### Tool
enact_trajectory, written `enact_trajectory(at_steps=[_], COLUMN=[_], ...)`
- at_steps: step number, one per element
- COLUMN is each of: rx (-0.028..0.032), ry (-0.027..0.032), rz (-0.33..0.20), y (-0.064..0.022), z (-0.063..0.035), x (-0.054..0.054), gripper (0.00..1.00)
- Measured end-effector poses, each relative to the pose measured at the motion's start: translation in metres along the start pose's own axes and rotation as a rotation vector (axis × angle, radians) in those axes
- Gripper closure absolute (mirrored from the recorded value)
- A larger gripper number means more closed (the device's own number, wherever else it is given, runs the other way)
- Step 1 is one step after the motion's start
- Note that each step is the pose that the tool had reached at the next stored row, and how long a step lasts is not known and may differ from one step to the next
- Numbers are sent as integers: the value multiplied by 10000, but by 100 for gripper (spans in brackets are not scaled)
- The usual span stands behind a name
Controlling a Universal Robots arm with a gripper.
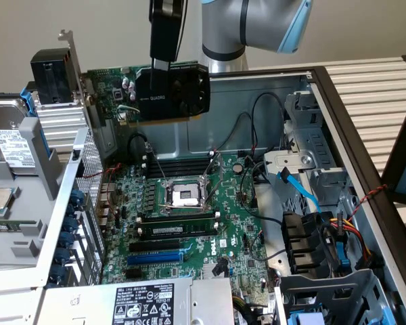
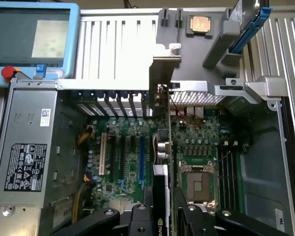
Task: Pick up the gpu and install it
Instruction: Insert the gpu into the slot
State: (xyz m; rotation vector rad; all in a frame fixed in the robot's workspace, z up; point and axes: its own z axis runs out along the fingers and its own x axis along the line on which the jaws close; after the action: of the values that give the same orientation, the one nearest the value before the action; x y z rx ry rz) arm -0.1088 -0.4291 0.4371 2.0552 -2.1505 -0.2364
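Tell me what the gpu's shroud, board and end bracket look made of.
On the gpu, held by the gripper: shroud, probably matte black moulded plastic, dull with printed lettering; board, green laminate, likely fibreglass, studded with soldered parts; end bracket, thin silvery sheet metal, bare, bent at its tip.

This looks like a robotics lab bench set up for computer assembly. A robot arm (image 1: 257,24) holds the gpu (image 1: 169,95) above an open computer case (image 1: 338,108) with its motherboard (image 1: 189,223) bare. A loose hard drive (image 1: 10,145) and a screen pendant with a red button (image 2: 34,39) sit beside the case on a slatted table (image 1: 372,81).
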Motion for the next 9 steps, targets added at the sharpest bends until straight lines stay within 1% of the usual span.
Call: enact_trajectory(at_steps=[5,9], rx=[-1,-2], ry=[-65,-75], rz=[286,328], y=[-15,-11], z=[90,165], x=[1,8], gripper=[74,74])
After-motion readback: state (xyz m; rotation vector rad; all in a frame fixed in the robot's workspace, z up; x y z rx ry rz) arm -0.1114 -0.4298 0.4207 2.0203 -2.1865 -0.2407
